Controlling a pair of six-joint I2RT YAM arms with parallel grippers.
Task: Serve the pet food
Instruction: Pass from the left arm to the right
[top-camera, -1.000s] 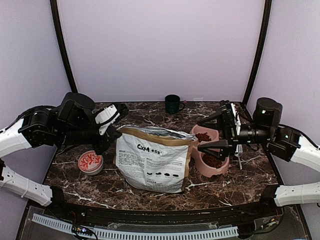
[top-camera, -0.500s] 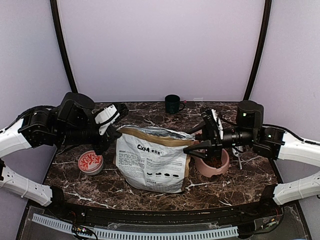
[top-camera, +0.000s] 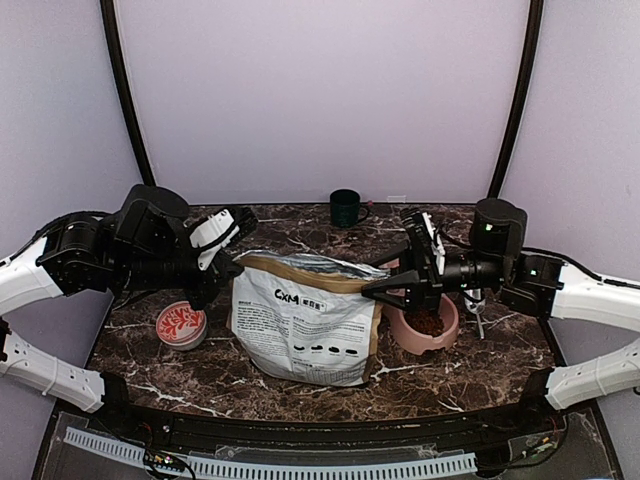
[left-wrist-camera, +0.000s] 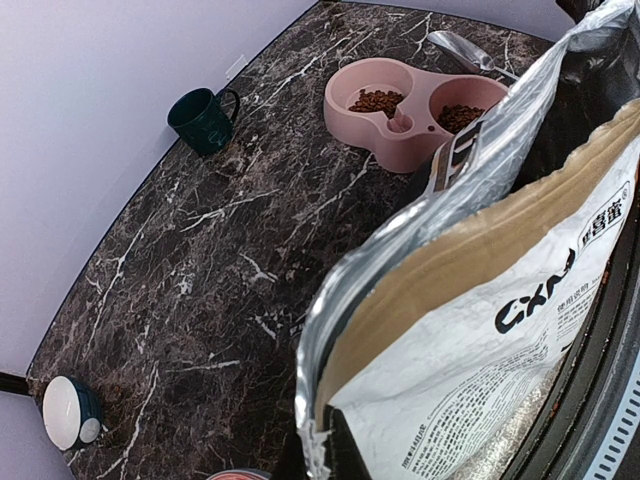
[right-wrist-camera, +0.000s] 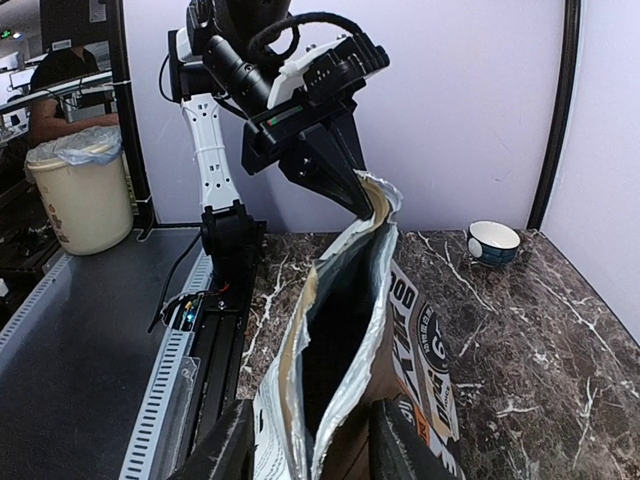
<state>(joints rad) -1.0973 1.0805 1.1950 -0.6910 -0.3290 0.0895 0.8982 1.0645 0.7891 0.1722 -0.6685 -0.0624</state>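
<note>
The tan-and-white bag (top-camera: 305, 320) stands mid-table with its foil-lined mouth open. My left gripper (top-camera: 228, 268) is shut on the bag's top left corner, seen up close (left-wrist-camera: 335, 440) and from across the bag (right-wrist-camera: 345, 195). My right gripper (top-camera: 372, 287) is at the top right corner. Its fingers (right-wrist-camera: 215, 450) stand apart on either side of the bag's open end (right-wrist-camera: 330, 330), close against its walls. Pet food (left-wrist-camera: 377, 100) lies in both cups of the pink double bowl (left-wrist-camera: 345, 85). From above, one cup of pet food (top-camera: 428, 323) shows beside the right arm.
A dark green mug (top-camera: 346, 207) stands at the back of the table. A red-patterned bowl (top-camera: 181, 324) sits left of the bag. A metal spoon (left-wrist-camera: 460, 50) lies beyond the pink bowl. A white-and-blue bowl (right-wrist-camera: 493, 240) rests near the table's left edge.
My right gripper has moved left from over the pink bowl to the bag's top right corner, and its jaws have narrowed around the bag's end. The left arm has not moved.
</note>
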